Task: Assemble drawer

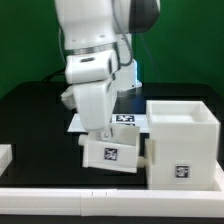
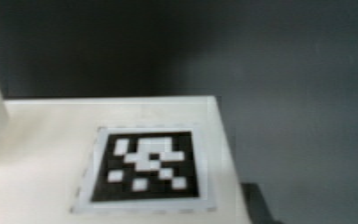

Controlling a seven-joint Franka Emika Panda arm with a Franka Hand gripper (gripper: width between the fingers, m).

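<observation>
My gripper (image 1: 99,136) is shut on a small white drawer tray (image 1: 113,153) and holds it tilted, just above the black table. The tray's tag faces the camera. The tray's right end is close to the left wall of the large white cube casing (image 1: 183,140), which stands open-topped at the exterior view's right with a tag low on its front. I cannot tell whether they touch. In the wrist view the tray's white wall with its tag (image 2: 153,168) fills the lower half, and one dark fingertip (image 2: 265,206) shows at its edge.
The marker board (image 1: 124,119) lies flat behind the tray, partly hidden by the arm. Another white part (image 1: 5,156) is cut off at the exterior view's left edge. A white rail (image 1: 110,196) runs along the table's front.
</observation>
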